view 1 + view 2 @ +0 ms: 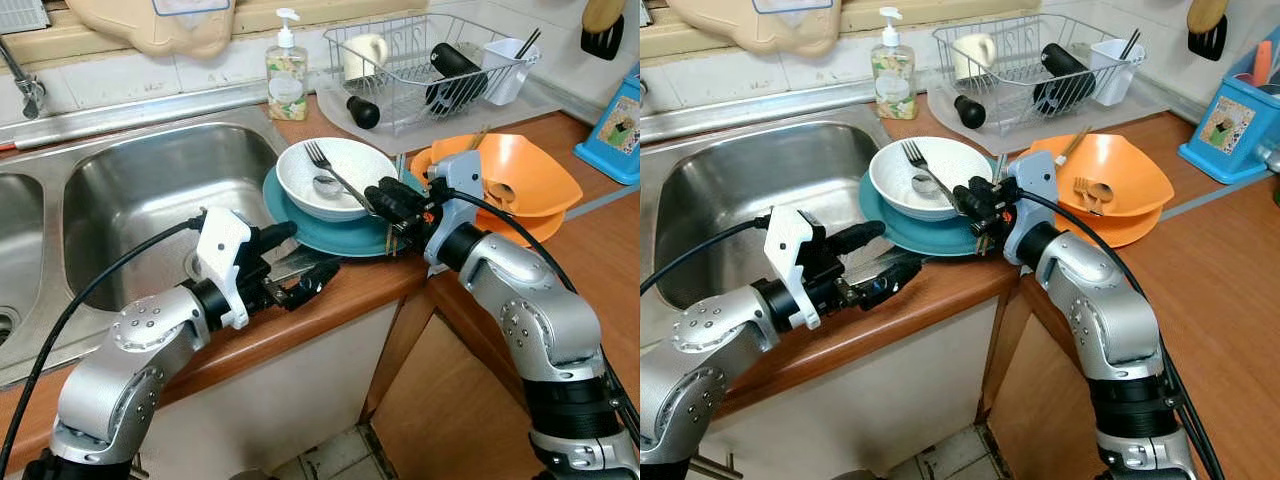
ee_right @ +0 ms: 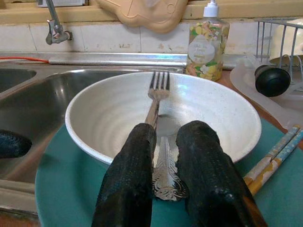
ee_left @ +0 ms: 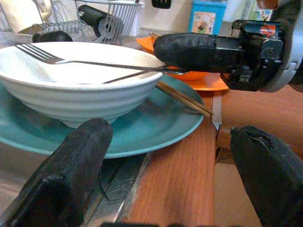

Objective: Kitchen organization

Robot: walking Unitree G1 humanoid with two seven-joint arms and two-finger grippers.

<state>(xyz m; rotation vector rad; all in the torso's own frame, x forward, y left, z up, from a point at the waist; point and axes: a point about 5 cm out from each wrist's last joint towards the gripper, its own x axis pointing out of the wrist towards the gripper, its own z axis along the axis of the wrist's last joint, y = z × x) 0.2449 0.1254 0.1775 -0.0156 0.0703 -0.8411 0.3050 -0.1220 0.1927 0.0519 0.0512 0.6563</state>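
Beside the steel sink [image 1: 150,190], the round teal plate [image 1: 330,235] on the wooden worktop [image 1: 340,290] carries a white ribbed bowl [image 1: 335,175]. The right pincer [image 2: 165,165] is parted over the silver fork [image 2: 158,92] and spoon handles at the bowl's rim; a careless lift could tip the bowl. The left pincer [image 1: 300,262] waits open nearby.

- You have two silver arms, cast-metal look, rounded segments with small dark screws set in rings at the joints.
- Left arm [image 1: 140,345]: white angular wrist bracket [image 1: 224,262] above a black collar; a black cable [image 1: 95,290] runs from the bracket back along the forearm.
- Left gripper [image 1: 305,258]: two long black fingers, matte and rough-textured, seen close in the left wrist view [image 3: 71,170].
- Right arm [image 1: 525,310]: silver-grey wrist housing, black collar, black cable [image 1: 520,240] along the top; black ribbed band near the base.
- Right gripper [image 2: 166,179]: black textured fingers [image 2: 128,179]; small red-orange marking on its black body [image 3: 260,30].
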